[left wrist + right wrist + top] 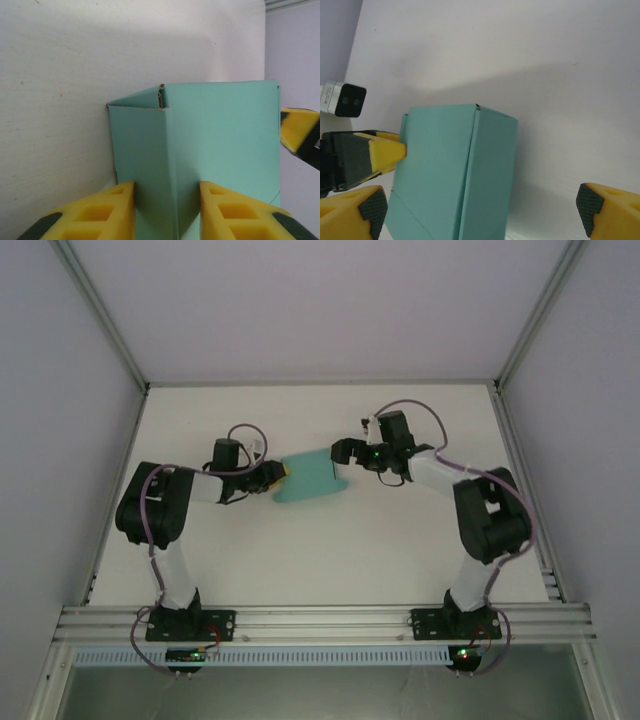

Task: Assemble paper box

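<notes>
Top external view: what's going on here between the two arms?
The left gripper is closed on a folded corner of the teal-green card paper box. The box is already folded into a box shape and sits near the middle of the white table. The right gripper is wide open on the box's opposite side, with one finger near the far edge, and is not gripping it.
</notes>
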Robot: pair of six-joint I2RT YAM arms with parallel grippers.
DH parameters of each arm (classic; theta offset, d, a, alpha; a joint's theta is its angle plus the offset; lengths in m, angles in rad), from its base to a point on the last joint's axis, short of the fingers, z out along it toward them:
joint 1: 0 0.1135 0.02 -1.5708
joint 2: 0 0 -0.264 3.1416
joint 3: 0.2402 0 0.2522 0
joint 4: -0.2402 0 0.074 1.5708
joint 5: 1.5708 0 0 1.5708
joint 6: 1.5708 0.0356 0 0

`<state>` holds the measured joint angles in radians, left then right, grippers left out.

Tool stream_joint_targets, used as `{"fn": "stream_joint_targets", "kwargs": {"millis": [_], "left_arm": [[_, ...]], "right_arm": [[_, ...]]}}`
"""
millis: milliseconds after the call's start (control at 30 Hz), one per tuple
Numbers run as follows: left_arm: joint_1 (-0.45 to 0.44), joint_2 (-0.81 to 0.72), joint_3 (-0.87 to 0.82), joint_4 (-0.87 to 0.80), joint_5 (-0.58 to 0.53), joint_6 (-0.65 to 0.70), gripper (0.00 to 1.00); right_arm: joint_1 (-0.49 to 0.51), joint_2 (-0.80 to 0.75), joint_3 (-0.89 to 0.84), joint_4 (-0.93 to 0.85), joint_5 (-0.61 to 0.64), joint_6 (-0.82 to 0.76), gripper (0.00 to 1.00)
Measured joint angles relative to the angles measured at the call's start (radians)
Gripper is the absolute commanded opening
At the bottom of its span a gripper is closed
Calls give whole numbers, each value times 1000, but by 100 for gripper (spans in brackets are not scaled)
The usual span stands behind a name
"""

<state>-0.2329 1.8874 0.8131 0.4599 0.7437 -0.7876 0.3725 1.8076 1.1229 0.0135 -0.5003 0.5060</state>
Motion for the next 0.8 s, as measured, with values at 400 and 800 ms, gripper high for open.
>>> {"fn": "stream_joint_targets", "kwargs": {"millis": [400,800], "left_arm": [[23,23,-19,69,56,-3,30],[28,26,-17,98,55,2,44]], "right_arm": [[16,222,135,-5,-266,131,75],[26,265,121,257,-390,344,44]]}}
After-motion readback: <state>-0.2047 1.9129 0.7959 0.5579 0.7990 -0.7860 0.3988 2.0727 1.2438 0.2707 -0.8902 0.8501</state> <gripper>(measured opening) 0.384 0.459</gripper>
